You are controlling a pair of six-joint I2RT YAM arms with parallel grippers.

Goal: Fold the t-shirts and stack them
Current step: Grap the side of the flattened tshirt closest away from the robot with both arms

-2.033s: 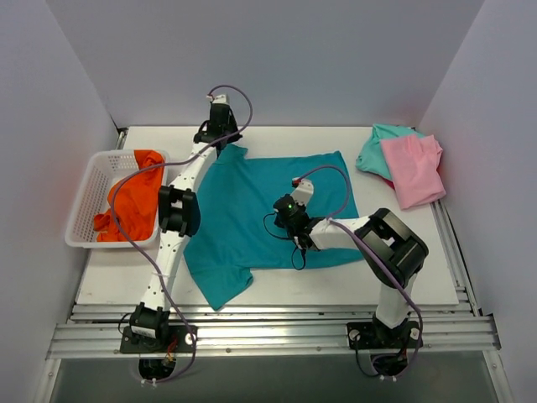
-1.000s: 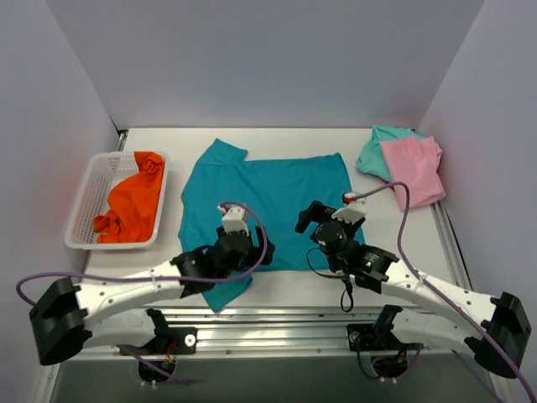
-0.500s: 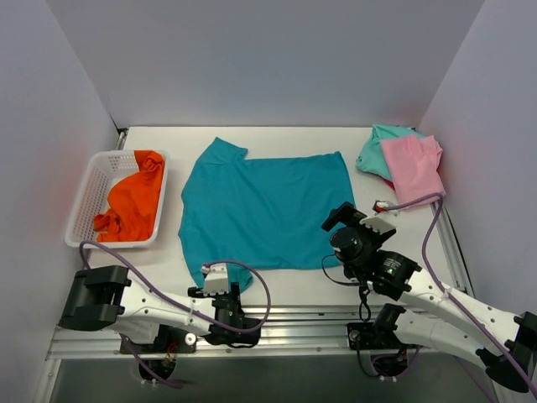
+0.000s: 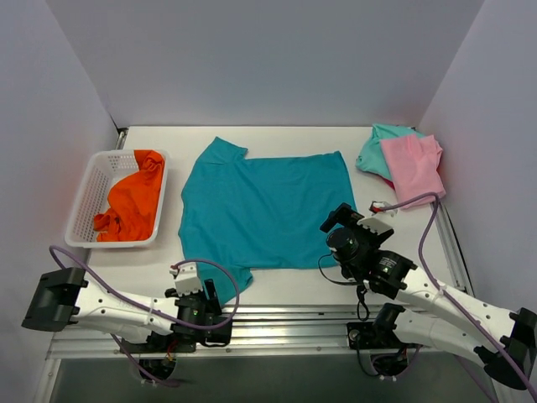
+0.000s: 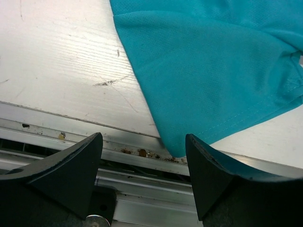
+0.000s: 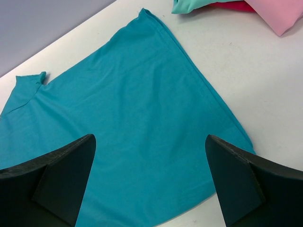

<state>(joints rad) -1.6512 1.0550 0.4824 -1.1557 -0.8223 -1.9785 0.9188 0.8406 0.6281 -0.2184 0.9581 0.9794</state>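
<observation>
Currently the teal shirt (image 4: 264, 210) is laid flat mid-desk (image 4: 294, 281), neck end left and hem right, so its long axis runs left–right. Its near-left sleeve tip (image 5: 177, 149) is spread down to the near edge and reaches the aluminium rail (image 5: 142, 165).

The left fingers (image 5: 71, 170) are held apart, low at that near edge. The sleeve tip is seen just ahead of them, between the two but offset toward the right-hand one. Nothing is clamped.

The right fingers (image 6: 52, 179) are also spread wide and empty. They are held over the near-right hem corner (image 6: 239, 142), with the cloth ahead and below.

Each near corner is therefore covered by its own arm: sleeve by left, hem corner by right. A pinch along the near edge is judged likely. It hinges on the left fingers being shifted slightly right so that the sleeve tip is centred.

The pink shirt (image 4: 413, 168) and mint shirt (image 4: 377, 147) are piled far right. The orange shirt (image 4: 130, 206) is in the basket (image 4: 84, 201), left.
</observation>
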